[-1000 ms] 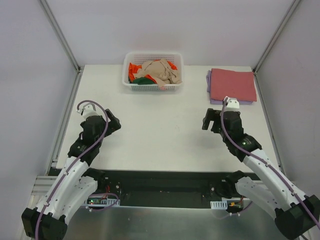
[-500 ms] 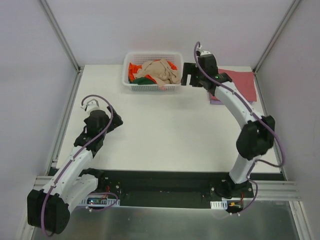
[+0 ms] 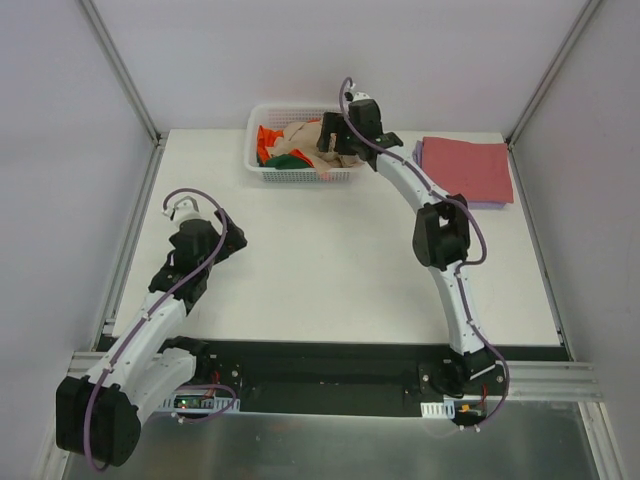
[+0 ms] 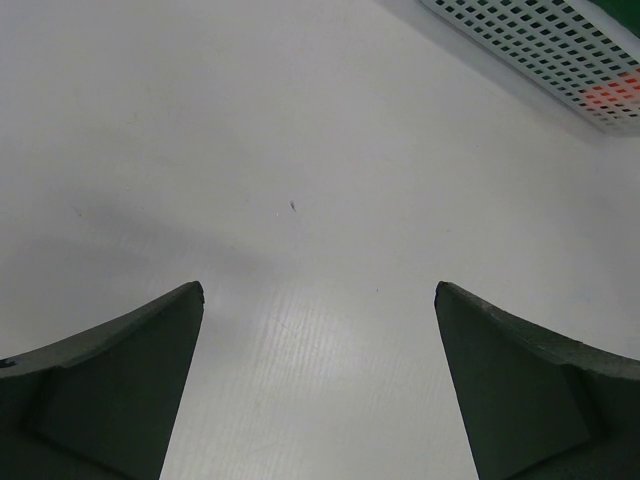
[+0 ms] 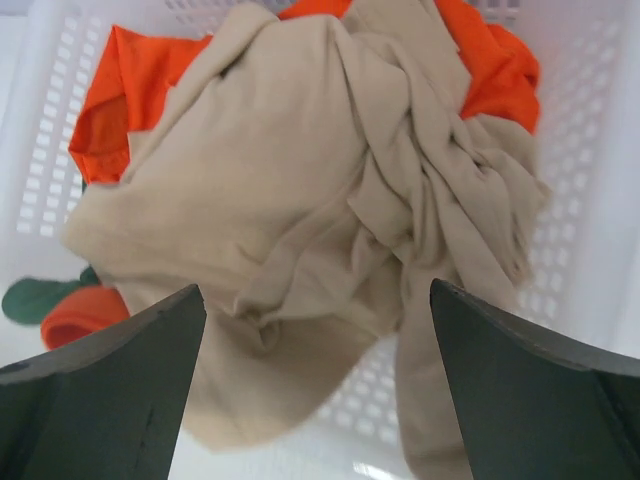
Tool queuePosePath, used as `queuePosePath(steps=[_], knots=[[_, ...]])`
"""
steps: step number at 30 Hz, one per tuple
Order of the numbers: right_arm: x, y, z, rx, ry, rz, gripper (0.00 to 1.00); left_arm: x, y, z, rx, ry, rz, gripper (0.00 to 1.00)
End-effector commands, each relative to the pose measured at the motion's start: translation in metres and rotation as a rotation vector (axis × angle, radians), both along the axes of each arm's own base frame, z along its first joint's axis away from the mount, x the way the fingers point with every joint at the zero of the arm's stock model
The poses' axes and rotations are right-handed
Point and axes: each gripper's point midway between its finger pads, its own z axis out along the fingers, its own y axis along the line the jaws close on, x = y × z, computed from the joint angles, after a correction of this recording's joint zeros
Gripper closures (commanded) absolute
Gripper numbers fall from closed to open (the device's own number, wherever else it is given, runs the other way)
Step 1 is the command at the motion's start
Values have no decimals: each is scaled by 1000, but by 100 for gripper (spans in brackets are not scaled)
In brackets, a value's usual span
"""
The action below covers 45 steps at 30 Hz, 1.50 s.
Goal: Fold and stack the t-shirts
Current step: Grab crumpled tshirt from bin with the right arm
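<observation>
A crumpled beige t-shirt [image 5: 300,190] lies on top of an orange t-shirt [image 5: 110,100] and a dark green t-shirt [image 5: 35,298] in the white basket [image 3: 268,172]. My right gripper [image 5: 315,300] hangs open just above the beige shirt [image 3: 305,135], over the basket's near right part [image 3: 330,135]. A folded dusty-pink t-shirt [image 3: 465,168] lies on a lavender one [image 3: 418,155] at the far right. My left gripper [image 4: 318,290] is open and empty over bare table at the left [image 3: 225,245].
The white table [image 3: 330,250] ends at metal frame rails on both sides. The basket's corner [image 4: 560,40] shows at the top right of the left wrist view. The right arm [image 3: 440,235] stretches across the table's right middle.
My right arm has swung from the table's right side up past the folded stack to over the basket. The left arm shifted slightly and then stayed still.
</observation>
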Motion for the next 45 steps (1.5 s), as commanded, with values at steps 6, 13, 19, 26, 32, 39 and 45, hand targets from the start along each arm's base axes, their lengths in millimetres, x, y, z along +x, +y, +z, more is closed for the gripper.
queuePosePath(steps=[6, 13, 19, 26, 32, 39, 45], knots=[[57, 51, 14, 254, -172, -51, 4, 5, -5, -3, -24, -1, -21, 1], [61, 72, -9, 278, -180, -54, 18, 3, -4, 0, -31, -14, -21, 1], [64, 76, -10, 284, -206, -54, 64, -2, -4, -2, -39, -13, -18, 1], [67, 69, 10, 279, -254, -72, 99, -5, -2, -2, -40, -13, -11, 1], [62, 61, 82, 296, -396, -59, 99, -8, 0, 0, -41, -28, 0, 1], [42, 42, 180, 261, -576, -32, 99, -9, -4, 1, -53, -28, -22, 1], [11, 29, 250, 264, -672, 4, 99, -10, -6, 1, -62, -29, -33, 1]])
